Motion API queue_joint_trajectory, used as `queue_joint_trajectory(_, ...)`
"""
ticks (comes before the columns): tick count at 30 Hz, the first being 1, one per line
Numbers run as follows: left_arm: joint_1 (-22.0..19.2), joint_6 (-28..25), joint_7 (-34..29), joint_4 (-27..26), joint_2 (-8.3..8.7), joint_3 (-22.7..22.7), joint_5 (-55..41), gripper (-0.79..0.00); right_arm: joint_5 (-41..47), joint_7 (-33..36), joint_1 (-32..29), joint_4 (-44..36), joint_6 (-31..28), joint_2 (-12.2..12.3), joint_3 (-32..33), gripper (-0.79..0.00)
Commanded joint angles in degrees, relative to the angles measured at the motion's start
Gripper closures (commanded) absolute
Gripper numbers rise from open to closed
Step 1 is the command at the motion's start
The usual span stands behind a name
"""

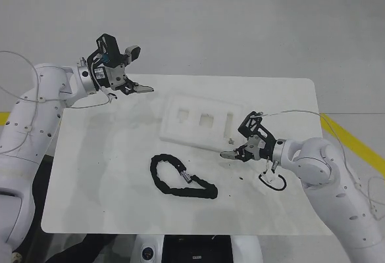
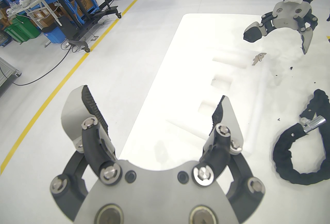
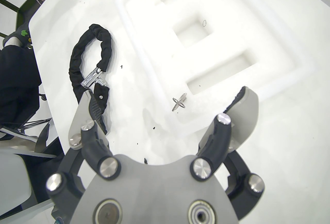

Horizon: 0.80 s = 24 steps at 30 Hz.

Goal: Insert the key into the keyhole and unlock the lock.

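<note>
Key (image 3: 179, 102) lies flat on the near right corner of the white foam tray (image 1: 172, 129), just beside its long slot. Right gripper (image 3: 165, 96) hangs above and just right of the key, fingers spread wide with nothing between them. The lock (image 1: 199, 191), a black sleeved chain with a shiny metal end (image 3: 89, 79), lies looped on the table (image 1: 113, 197) nearer than the tray, towards the middle. Left gripper (image 2: 153, 93) is well apart at the table's far left corner, also wide open and empty.
</note>
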Motion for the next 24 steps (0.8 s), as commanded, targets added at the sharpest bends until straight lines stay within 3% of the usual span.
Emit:
queue_joint_trajectory(1, 0.0, 0.0, 0.0, 0.0, 0.0, 0.0, 0.0, -0.785, 0.0, 0.0, 0.0, 0.0, 0.0, 0.0, 0.0, -0.785)
queue_joint_trajectory(10, 0.0, 0.0, 0.0, 0.0, 0.0, 0.0, 0.0, -0.785, 0.0, 0.0, 0.0, 0.0, 0.0, 0.0, 0.0, -0.785)
queue_joint_trajectory(24, 0.0, 0.0, 0.0, 0.0, 0.0, 0.0, 0.0, -0.785, 2.3, 12.9, 4.0, -5.6, 13.2, -0.5, -4.2, -0.785)
